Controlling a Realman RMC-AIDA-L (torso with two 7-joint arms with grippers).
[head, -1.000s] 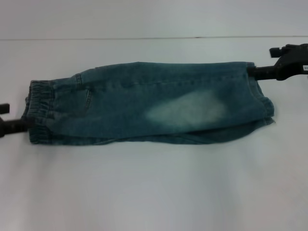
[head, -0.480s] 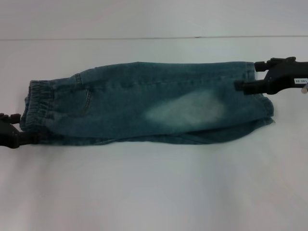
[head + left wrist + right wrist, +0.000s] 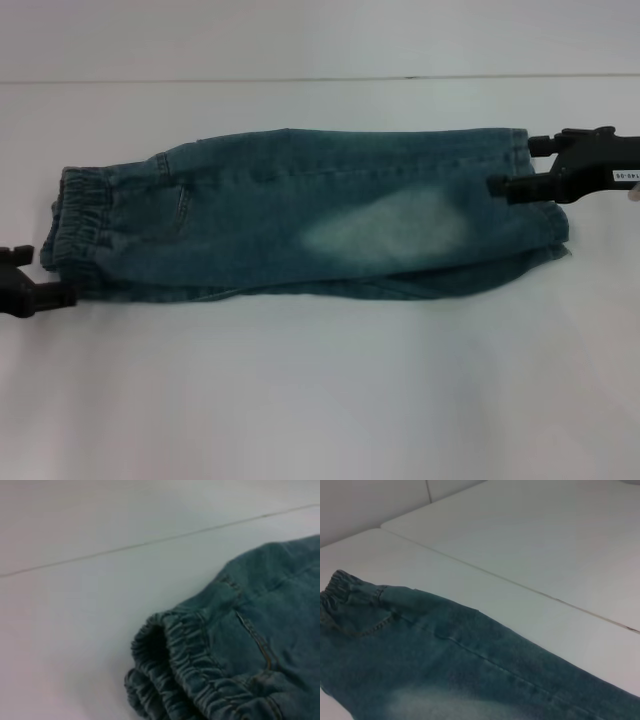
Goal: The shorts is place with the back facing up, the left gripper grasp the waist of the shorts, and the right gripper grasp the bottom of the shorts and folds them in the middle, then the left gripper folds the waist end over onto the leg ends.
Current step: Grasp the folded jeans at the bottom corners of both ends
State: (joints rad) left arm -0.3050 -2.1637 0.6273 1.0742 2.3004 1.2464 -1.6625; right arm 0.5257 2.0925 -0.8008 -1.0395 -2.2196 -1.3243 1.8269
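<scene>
The shorts [image 3: 300, 225] lie across the table [image 3: 320, 400], waist [image 3: 75, 215] left, leg ends [image 3: 545, 225] right.

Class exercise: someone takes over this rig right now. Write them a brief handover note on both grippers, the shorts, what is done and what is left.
Left gripper: open, beside the waist, holding nothing.
Right gripper: open, over the leg ends, holding nothing.
Shorts: flat on the white table, already folded lengthwise, waist to the robot's left, legs to its right.
Done: the middle fold.
Left: left gripper grasps the waist end and folds it over onto the leg ends.
</scene>
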